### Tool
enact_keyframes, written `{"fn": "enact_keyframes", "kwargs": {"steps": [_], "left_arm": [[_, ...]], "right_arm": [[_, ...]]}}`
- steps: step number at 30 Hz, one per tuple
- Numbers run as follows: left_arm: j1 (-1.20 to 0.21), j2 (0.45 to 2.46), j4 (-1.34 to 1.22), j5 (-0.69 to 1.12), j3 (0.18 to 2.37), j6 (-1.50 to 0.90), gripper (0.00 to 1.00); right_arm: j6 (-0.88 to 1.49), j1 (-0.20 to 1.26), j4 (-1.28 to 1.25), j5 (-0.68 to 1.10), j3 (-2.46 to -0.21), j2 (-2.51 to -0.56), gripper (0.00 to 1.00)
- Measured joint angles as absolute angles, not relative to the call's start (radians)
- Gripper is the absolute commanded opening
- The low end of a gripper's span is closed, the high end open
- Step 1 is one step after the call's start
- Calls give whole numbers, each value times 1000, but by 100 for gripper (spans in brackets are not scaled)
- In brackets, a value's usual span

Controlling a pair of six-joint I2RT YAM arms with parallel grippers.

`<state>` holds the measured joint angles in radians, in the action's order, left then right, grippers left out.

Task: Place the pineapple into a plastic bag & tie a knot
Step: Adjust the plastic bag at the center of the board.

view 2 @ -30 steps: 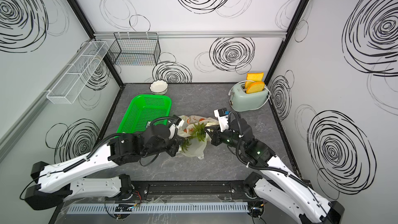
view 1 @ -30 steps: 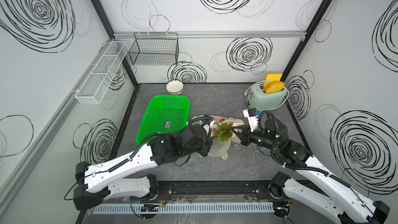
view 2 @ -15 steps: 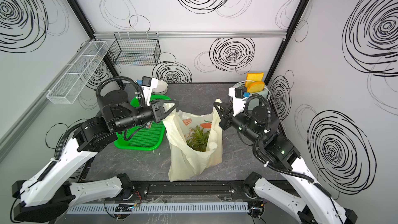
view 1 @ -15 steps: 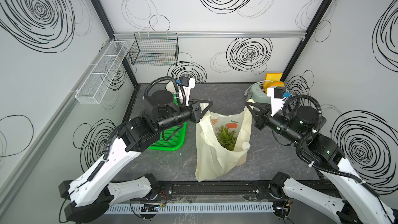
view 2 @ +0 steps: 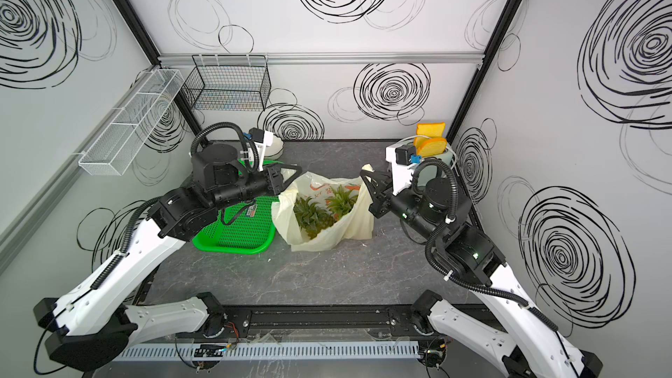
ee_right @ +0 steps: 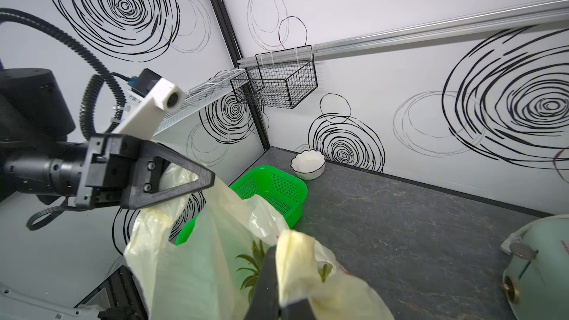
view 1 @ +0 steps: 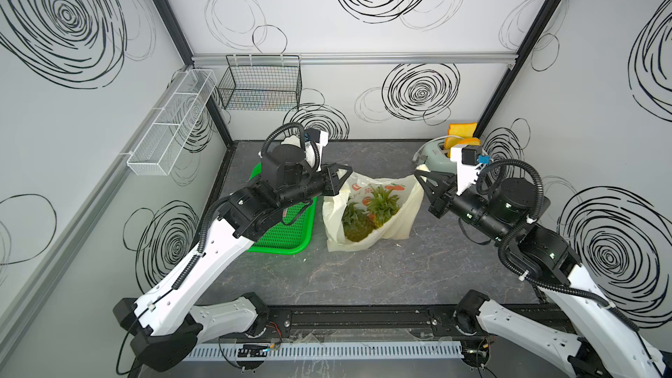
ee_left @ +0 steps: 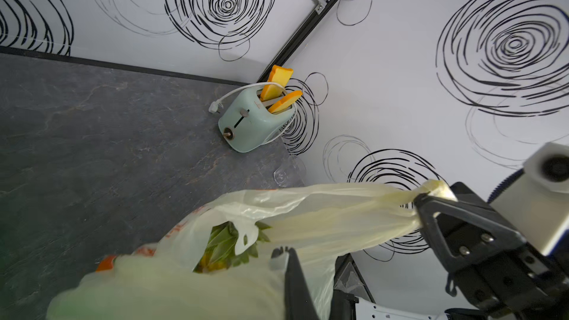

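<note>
Pale-yellow plastic bag (view 1: pixel 400 220) sits mouth-up, its opening stretched sideways between left gripper (view 1: pixel 347 173) and right gripper (view 1: pixel 419 174), each clenched on a handle; the pineapple (view 1: pixel 358 232) crown points upward.

Pineapple (view 1: pixel 358 230) fruit mostly hidden inside plastic bag (view 1: pixel 400 223); the bag's orange print is too small to read. Toaster (view 1: pixel 432 152) sits half behind right arm (view 1: pixel 483 209), and the green basket (view 1: pixel 291 236) has its far end under left arm (view 1: pixel 287 190). Nearest bag folds are blurred in the left wrist view.
</note>
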<state>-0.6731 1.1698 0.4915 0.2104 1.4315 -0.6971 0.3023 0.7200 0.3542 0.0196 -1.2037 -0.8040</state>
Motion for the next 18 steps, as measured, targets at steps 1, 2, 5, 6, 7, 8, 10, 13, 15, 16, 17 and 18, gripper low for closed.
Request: {"fn": "enact_keyframes", "kwargs": {"steps": [1,2,5,6,7,8,10,13,15,16,17,18], "left_arm": [[-673,1175,502,208,1425,-689,0],[-673,1179,508,205,1420,-682,0],[-671,1196,532,199,1418,-657,0],[-671,1203,533,197,1418,-649,0],[-671,1208,533,197,1418,-640,0],[-671,1211,533,197,1418,-634,0],[-671,1212,524,201,1410,-622,0],[-671,1212,497,226,1388,-609,1],[-671,1211,473,253,1368,-597,6],[-672,1209,459,267,1357,-590,10],[-674,1205,442,279,1344,-581,12],[-674,1200,426,296,1330,-573,16]], "right_arm": [[302,720,346,20,-1195,-800,0],[302,720,339,18,-1188,-799,0],[303,716,320,16,-1176,-812,0],[302,715,318,10,-1176,-819,0],[302,715,314,3,-1175,-824,0],[302,715,310,-4,-1175,-827,0],[301,715,301,-22,-1168,-822,0],[306,715,299,-44,-1135,-796,0],[317,715,304,-58,-1112,-778,0],[325,715,310,-65,-1103,-770,0],[330,715,315,-70,-1098,-765,0],[337,715,326,-76,-1093,-760,0]]}}
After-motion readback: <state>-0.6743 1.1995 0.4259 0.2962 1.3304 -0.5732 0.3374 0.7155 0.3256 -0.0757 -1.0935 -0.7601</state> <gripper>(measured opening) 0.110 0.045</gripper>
